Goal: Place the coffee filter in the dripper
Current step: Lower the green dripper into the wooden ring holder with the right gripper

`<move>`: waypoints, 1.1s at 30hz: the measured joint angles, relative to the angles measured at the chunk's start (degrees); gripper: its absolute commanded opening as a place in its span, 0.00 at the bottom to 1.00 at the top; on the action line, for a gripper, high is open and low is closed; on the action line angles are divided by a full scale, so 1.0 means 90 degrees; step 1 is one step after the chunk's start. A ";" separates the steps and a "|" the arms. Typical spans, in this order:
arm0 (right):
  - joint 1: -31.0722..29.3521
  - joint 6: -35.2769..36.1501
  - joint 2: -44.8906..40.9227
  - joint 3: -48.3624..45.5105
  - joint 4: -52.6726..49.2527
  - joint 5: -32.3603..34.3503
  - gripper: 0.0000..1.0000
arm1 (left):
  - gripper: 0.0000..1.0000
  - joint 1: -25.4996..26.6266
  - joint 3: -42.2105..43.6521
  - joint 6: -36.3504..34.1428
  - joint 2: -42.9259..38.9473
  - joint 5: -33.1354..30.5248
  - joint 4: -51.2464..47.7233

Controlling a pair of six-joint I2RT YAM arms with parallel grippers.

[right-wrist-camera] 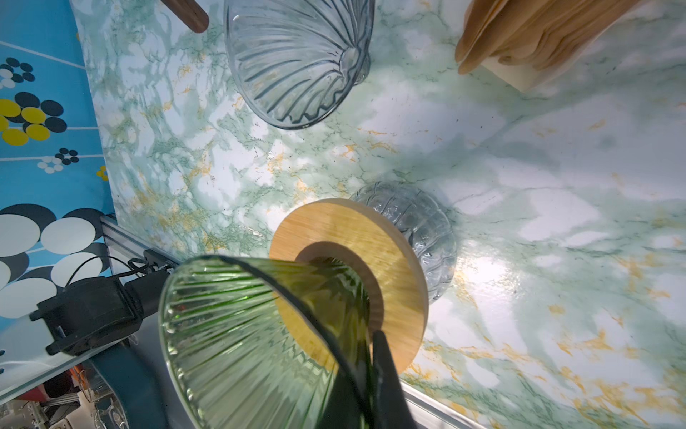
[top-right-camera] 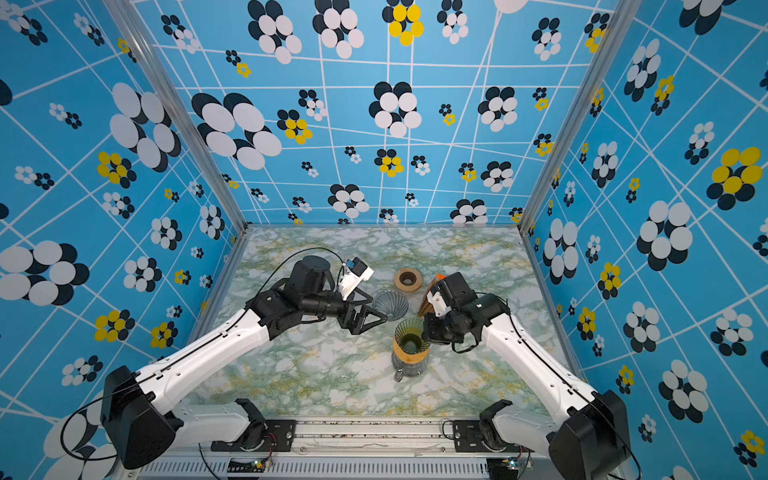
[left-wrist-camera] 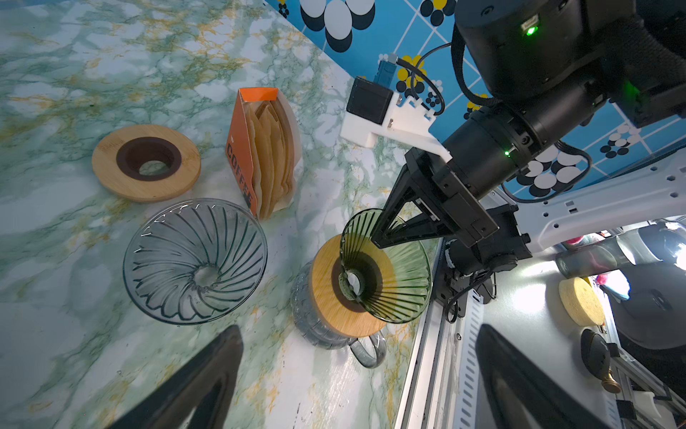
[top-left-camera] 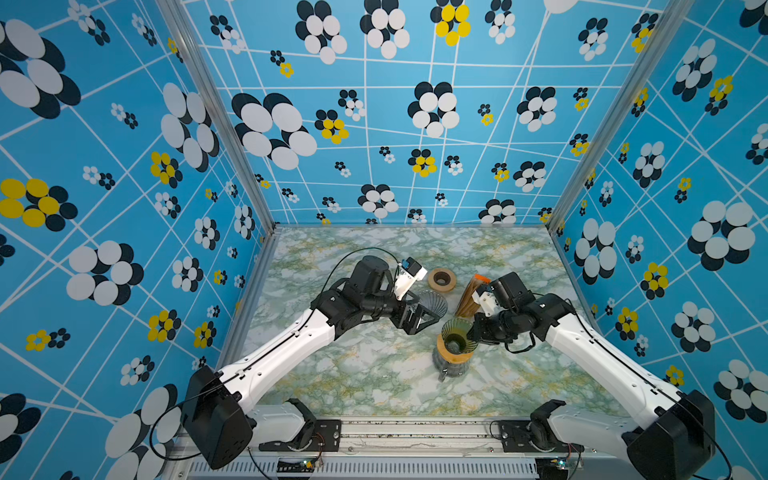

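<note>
The dripper (top-left-camera: 454, 331) (top-right-camera: 408, 333) (left-wrist-camera: 388, 271) (right-wrist-camera: 237, 327) is ribbed green glass. Its neck sits tilted in a wooden collar (left-wrist-camera: 328, 286) (right-wrist-camera: 371, 237) on a glass carafe (top-left-camera: 451, 368) (right-wrist-camera: 427, 226). My right gripper (top-left-camera: 471, 332) (top-right-camera: 424, 334) (left-wrist-camera: 375, 239) (right-wrist-camera: 367, 356) is shut on the dripper's rim. The coffee filters (top-left-camera: 466, 298) (left-wrist-camera: 271, 148) (right-wrist-camera: 538, 33), brown paper, stand in an orange box behind it. My left gripper (top-left-camera: 430, 316) (top-right-camera: 376, 318) (left-wrist-camera: 358, 356) is open and empty, left of the carafe.
A clear glass dripper (top-left-camera: 434, 302) (top-right-camera: 390, 304) (left-wrist-camera: 195, 260) (right-wrist-camera: 297, 55) lies on its side by the left gripper's fingers. A spare wooden ring (top-left-camera: 441, 279) (top-right-camera: 408, 279) (left-wrist-camera: 146, 163) lies behind it. The marble table's front rail (left-wrist-camera: 430, 356) runs well clear of the carafe.
</note>
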State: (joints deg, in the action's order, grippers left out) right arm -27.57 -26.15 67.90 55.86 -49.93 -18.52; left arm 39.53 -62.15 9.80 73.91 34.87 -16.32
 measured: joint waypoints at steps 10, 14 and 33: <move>0.0000 0.0000 -0.0051 0.0000 -0.0070 0.0063 0.06 | 0.99 0.0000 0.0000 -0.0002 0.0000 0.0000 0.0000; 0.0000 0.0000 -0.0051 0.0000 -0.0070 0.0066 0.07 | 0.99 0.0000 0.0000 -0.0002 0.0000 0.0000 0.0000; 0.0000 -0.0049 -0.0051 0.0000 -0.0068 0.0070 0.19 | 0.99 0.0000 0.0000 -0.0002 0.0000 0.0000 -0.0002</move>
State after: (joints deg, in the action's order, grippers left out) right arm -27.57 -26.59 67.44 55.86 -50.54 -17.89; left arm 39.53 -62.15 9.78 73.91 34.87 -16.34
